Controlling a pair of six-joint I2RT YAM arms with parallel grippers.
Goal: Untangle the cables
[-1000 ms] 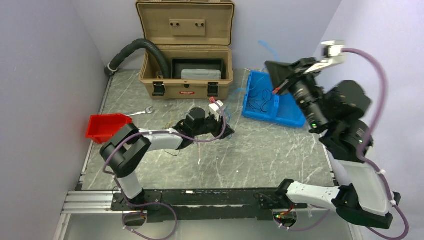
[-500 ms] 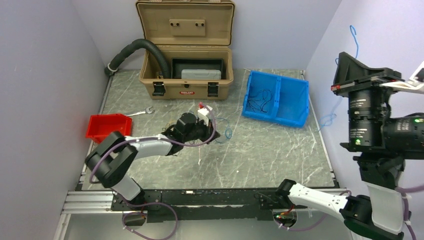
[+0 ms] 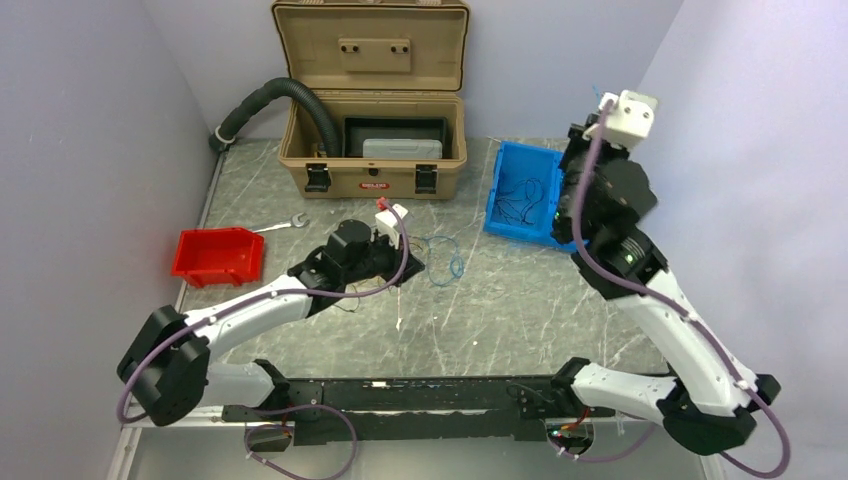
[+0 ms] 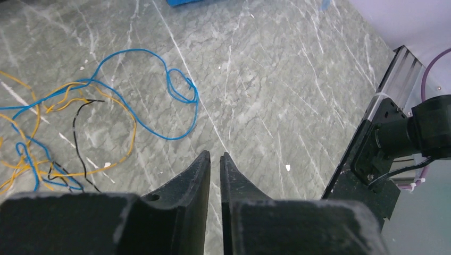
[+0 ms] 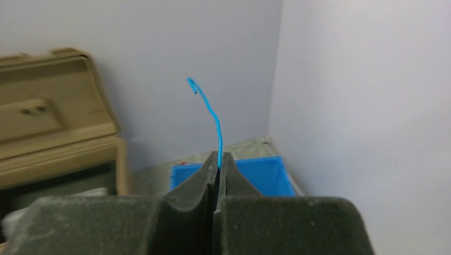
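Step in hand looks like pulling one strand out of the mess. A blue wire is pinched tight in the right gripper, which is held up high at the far right, above the blue bin. The wire's free end can be seen curling up past the fingertips; whatever hangs below can't be made out.

The rest of the cables are lying near the middle of the tabletop, a loose bunch of blue, yellow-orange and black loops crossed over each other. The left gripper is held low just beside that bunch. It's nearly closed, with only a slit between the jaws and nothing caught in it.

Next move, probably: the blue wire gets dropped in the bin, where a few thin dark wires can already be spotted. So the right gripper would need to be lowered over it before being released. After that a single strand has to be picked from the bunch, so the left jaws would have to be widened first. Tricky, given how thin and overlapped the wires are.

The surface is grey, marbled, flat and smooth, boxed in by plain pale walls. Also noted: an open tan case at the back, a black hose, a red bin and a wrench on the left.
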